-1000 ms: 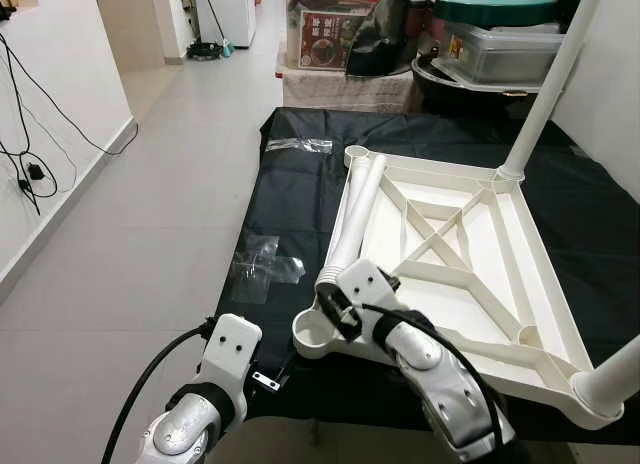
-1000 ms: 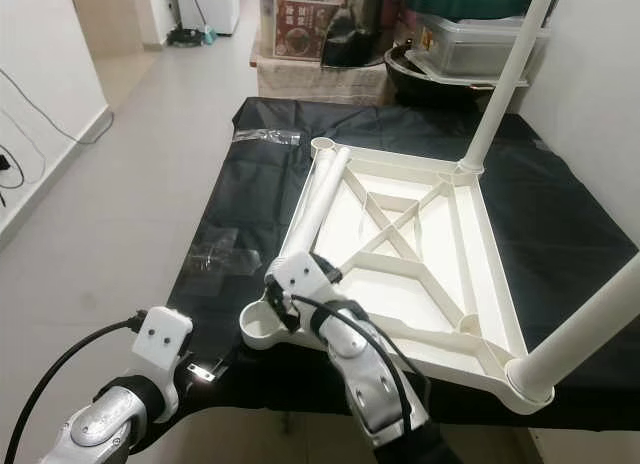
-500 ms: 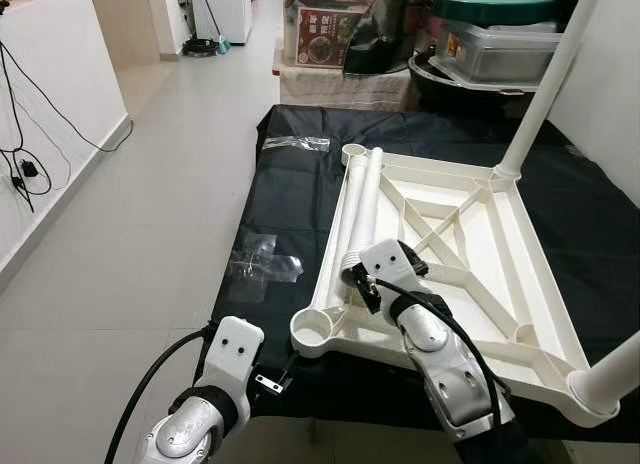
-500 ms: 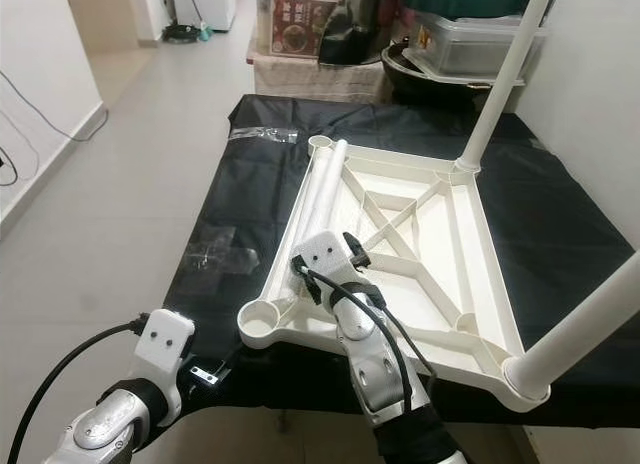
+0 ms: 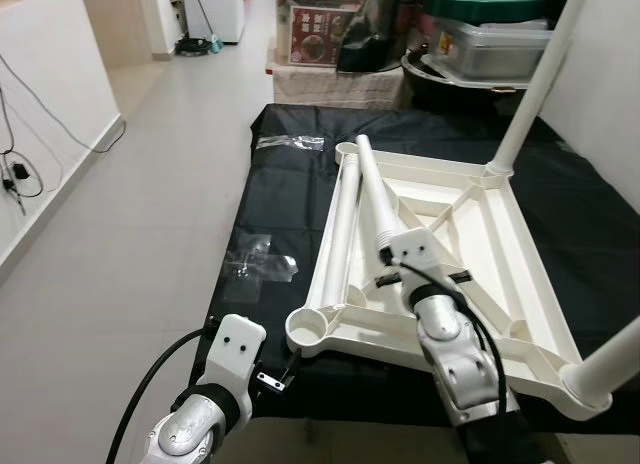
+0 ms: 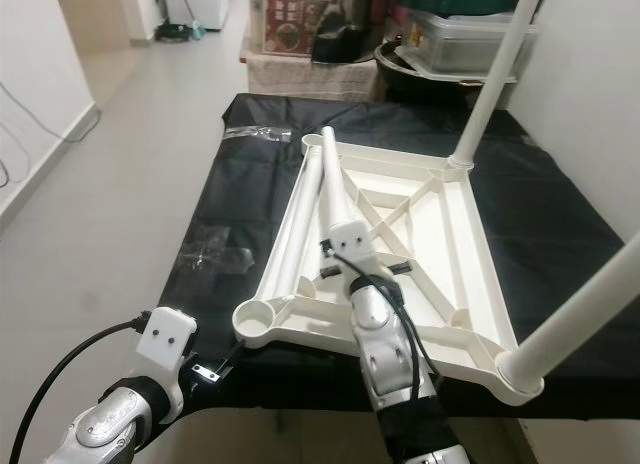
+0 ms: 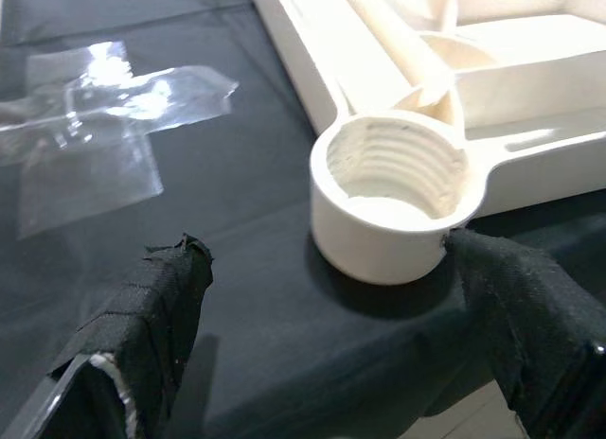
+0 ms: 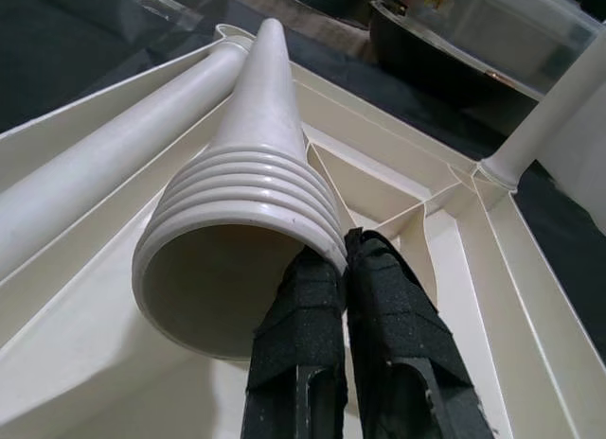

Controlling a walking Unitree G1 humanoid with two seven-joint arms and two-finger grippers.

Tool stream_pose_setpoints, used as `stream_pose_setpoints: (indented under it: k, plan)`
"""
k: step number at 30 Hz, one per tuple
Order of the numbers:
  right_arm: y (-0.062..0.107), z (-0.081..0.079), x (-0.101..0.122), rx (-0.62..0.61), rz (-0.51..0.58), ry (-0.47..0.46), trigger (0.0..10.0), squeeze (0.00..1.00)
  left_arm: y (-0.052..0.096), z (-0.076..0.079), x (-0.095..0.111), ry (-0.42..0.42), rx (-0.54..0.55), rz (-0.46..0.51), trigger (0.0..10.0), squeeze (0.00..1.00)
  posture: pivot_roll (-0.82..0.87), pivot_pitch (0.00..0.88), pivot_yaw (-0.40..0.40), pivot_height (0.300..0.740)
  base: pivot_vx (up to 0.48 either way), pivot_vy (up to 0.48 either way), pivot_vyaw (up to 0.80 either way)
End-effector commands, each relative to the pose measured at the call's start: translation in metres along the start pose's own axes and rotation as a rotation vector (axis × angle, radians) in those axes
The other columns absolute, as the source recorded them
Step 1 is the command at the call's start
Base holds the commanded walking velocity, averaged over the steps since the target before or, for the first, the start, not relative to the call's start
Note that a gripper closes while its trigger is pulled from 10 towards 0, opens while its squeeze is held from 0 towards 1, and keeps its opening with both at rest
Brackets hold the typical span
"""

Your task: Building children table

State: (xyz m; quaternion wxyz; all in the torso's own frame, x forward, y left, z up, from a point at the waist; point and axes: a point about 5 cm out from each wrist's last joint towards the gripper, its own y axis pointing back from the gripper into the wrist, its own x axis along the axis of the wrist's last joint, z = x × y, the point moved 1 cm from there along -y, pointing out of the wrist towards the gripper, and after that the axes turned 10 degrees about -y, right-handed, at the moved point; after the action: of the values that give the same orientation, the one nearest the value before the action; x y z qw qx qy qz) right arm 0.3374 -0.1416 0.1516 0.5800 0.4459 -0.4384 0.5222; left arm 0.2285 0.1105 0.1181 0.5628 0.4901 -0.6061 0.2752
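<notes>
A white children's table top (image 5: 505,254) lies upside down on a black cloth. Two white legs stand screwed in, one at the far right corner (image 5: 530,94) and one at the near right (image 5: 612,369). One loose leg (image 5: 343,219) lies along the left rim. My right gripper (image 8: 346,302) is shut on the threaded rim of a second loose leg (image 5: 372,189), holding that end raised above the top. My left gripper (image 7: 327,254) is open at the table's front edge, its fingers either side of the near-left threaded socket (image 7: 390,202).
Strips of clear tape are stuck on the black cloth (image 5: 280,194) to the left of the top, and another (image 5: 295,142) further back. Boxes, a pot and a bag (image 5: 480,34) crowd the space behind. Tiled floor (image 5: 130,184) lies to the left.
My right gripper has lifted the threaded end of one loose leg and swung it right, over the table top. The left gripper has stayed by the corner socket.
</notes>
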Motion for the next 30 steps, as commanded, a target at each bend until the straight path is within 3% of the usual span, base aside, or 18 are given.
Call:
stream_pose_setpoints:
  k: [1,6,9,13,20,24,27,30]
  plan:
    - [0.000,-0.005,-0.005,0.026,-0.020,-0.023,0.0,0.00,0.000,-0.001,-0.002,0.000,0.007,-0.015,10.0,0.00,0.15,0.056,-0.093,0.740,0.000,0.000,0.00]
    - [-0.004,0.012,-0.001,-0.051,0.011,-0.105,0.0,0.00,-0.001,-0.003,-0.002,-0.005,0.016,-0.013,10.0,0.00,0.15,0.057,-0.094,0.740,0.000,0.000,0.00]
    - [-0.007,0.028,0.009,-0.091,0.066,-0.285,0.0,0.00,-0.003,-0.005,-0.002,-0.008,0.020,-0.011,10.0,0.00,0.15,0.049,-0.093,0.740,0.000,0.000,0.00]
    - [-0.008,0.035,0.012,-0.109,0.085,-0.361,0.0,0.00,-0.004,-0.005,-0.002,-0.009,0.022,-0.009,10.0,0.00,0.15,0.049,-0.093,0.740,0.000,0.000,0.00]
    - [-0.005,0.080,0.005,-0.203,0.105,-0.596,0.0,0.00,-0.010,-0.009,0.001,-0.017,0.027,0.005,10.0,0.00,0.15,0.027,-0.080,0.740,0.000,0.000,0.00]
    - [0.000,0.090,-0.004,-0.202,0.088,-0.693,0.0,0.00,-0.013,-0.012,0.003,-0.016,0.036,0.013,10.0,0.00,0.15,0.023,-0.078,0.740,0.000,0.000,0.00]
    - [0.002,0.092,-0.006,-0.172,0.084,-0.710,0.0,0.00,-0.015,-0.015,0.004,-0.011,0.045,0.017,10.0,0.00,0.15,0.020,-0.075,0.740,0.000,0.000,0.00]
    - [0.012,0.095,-0.006,-0.050,0.102,-0.834,0.0,0.00,-0.020,-0.021,0.008,0.010,0.055,0.033,10.0,0.00,0.15,0.017,-0.072,0.740,0.000,0.000,0.00]
